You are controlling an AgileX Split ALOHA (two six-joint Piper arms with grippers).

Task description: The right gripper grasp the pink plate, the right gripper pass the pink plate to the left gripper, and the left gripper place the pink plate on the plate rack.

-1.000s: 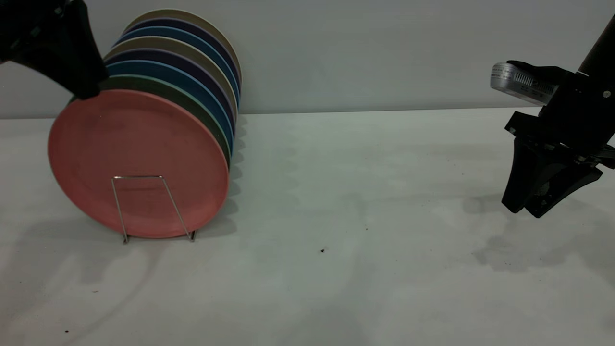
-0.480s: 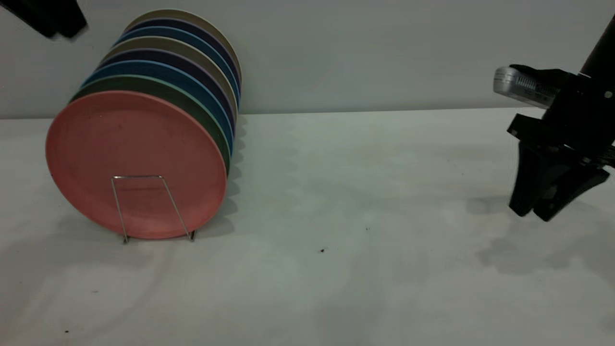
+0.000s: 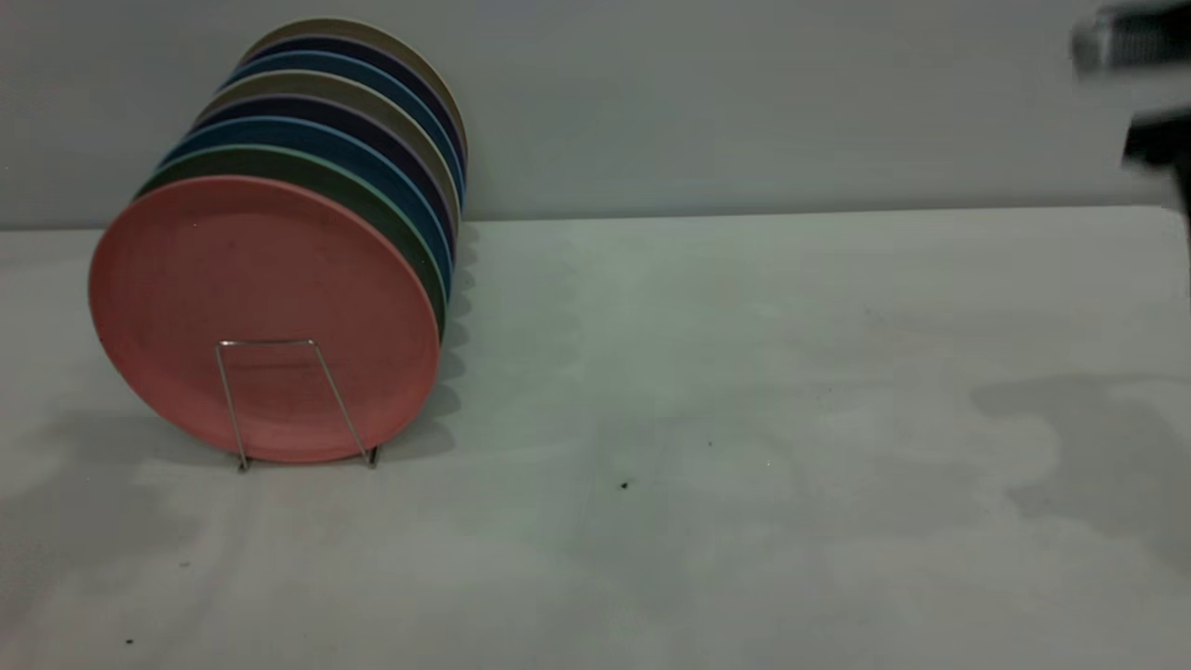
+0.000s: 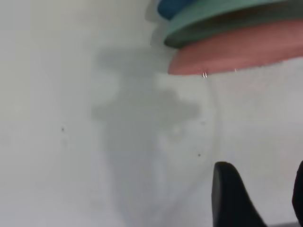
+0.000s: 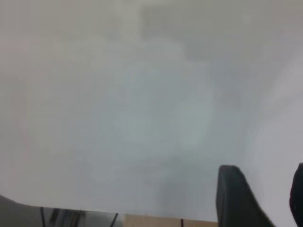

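Both grippers, left gripper and right gripper, jaws parted, empty.

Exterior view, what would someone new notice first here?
First, the pink plate standing upright at the front of a row of colored plates in the plate rack, at the table's left. No claw touches it; the right arm shows only at the upper right edge.

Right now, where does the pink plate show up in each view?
Exterior: pink plate at left, standing at the front of the rack.
Left wrist: only its edge, along the top right.
Right wrist: not in it.
Shared landmark: the green plate directly behind it.
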